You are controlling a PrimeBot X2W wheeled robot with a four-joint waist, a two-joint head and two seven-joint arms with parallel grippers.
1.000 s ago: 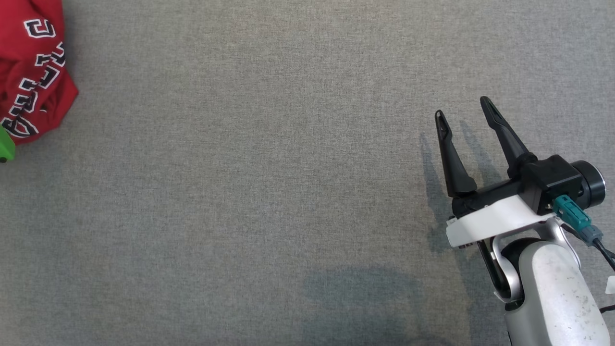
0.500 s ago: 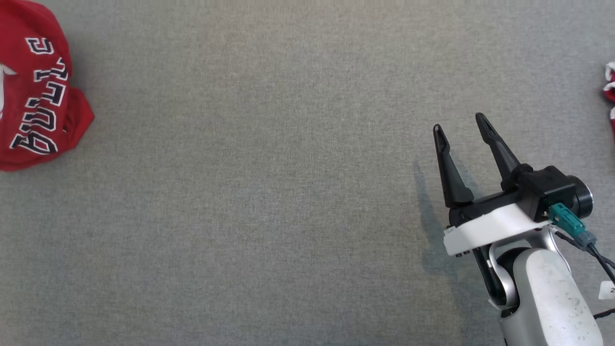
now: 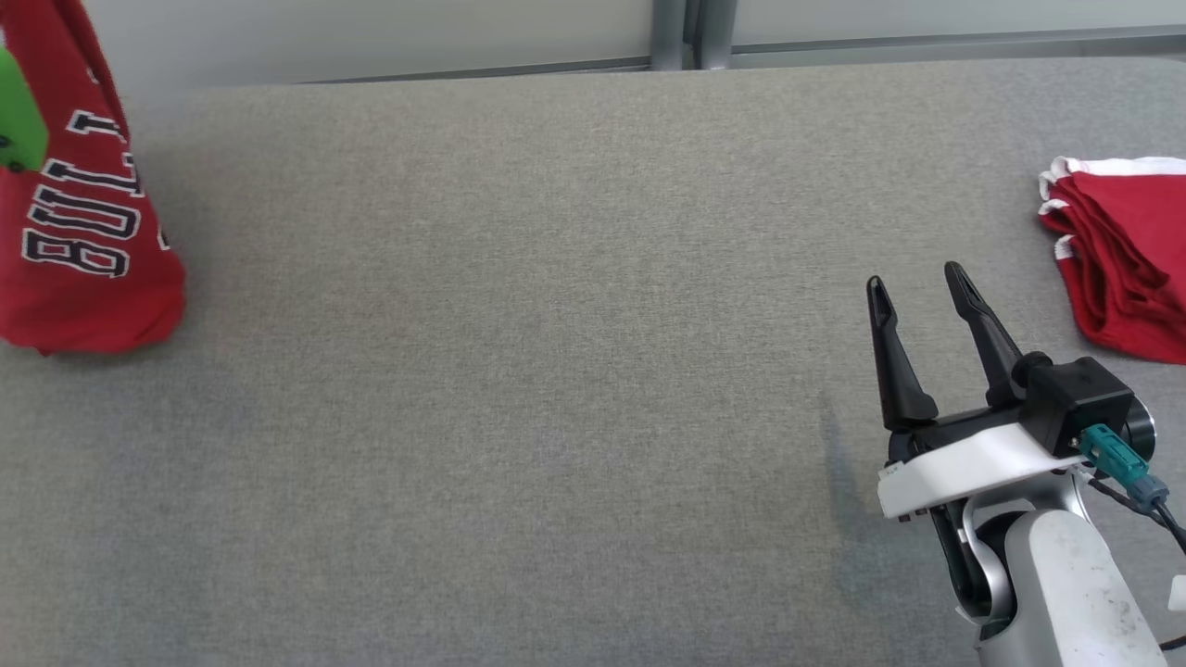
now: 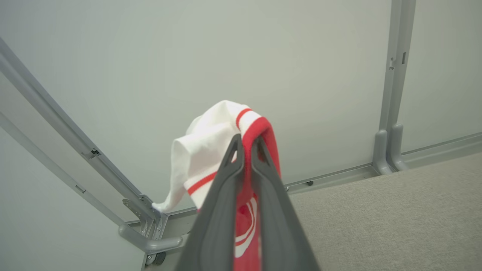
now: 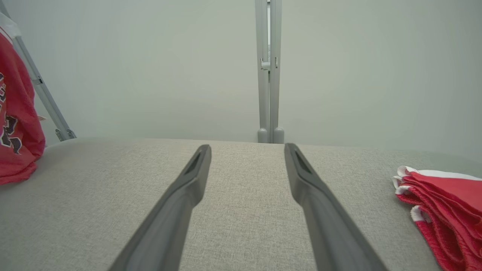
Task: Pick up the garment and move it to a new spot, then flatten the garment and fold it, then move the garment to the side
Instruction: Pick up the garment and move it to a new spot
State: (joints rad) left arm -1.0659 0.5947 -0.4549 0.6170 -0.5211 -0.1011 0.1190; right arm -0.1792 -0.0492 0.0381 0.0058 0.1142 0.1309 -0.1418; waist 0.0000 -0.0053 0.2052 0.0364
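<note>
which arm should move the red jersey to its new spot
Left: the left gripper is shut on the red lettered cloth jersey. The right gripper is open, empty, far across the grey fabric table.

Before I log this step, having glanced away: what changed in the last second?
The head camera tilted up, bringing a folded red stack into view. The red jersey with black-and-white lettering, bunched low before, now hangs from the left gripper, jaws shut on its white-trimmed edge. The right gripper stayed open and empty over the grey fabric table.
</note>
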